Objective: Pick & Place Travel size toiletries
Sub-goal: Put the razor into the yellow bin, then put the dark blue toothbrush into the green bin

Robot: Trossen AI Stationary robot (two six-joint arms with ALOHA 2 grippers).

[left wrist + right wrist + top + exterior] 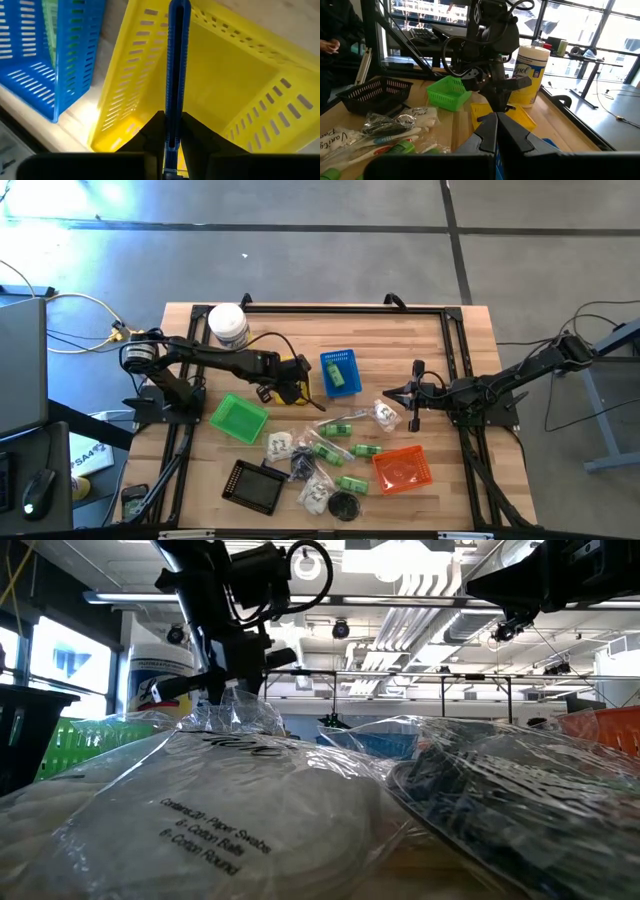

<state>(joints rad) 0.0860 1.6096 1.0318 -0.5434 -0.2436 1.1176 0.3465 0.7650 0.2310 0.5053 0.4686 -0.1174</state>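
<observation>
My left gripper (286, 388) hangs over the yellow basket (301, 376) and is shut on a long thin blue item (178, 45). In the left wrist view the item runs out past my fingertips over the yellow basket (240, 85). My right gripper (392, 397) is shut and empty, hovering right of the blue basket (340, 372), which holds a green tube (339, 379). Green tubes (330, 450), clear packets (280, 445), a long thin packet (340, 425) and a black round piece (345, 505) lie flat on the table between the baskets. My left gripper pinches the long thin blue item between its two fingers at the item's near end (172, 131). The fingers come from above, pointing down, and lie along the item. The item sticks out past the fingertips toward the yellow basket's floor; whether its far end (178, 7) touches the basket I cannot tell.
A big white jar (228, 325) stands at the far left. A green basket (238, 418), a black tray (255, 485) and an orange basket (400, 468) sit around the scattered items. In the right wrist view a person's hand (327, 46) shows beyond the table.
</observation>
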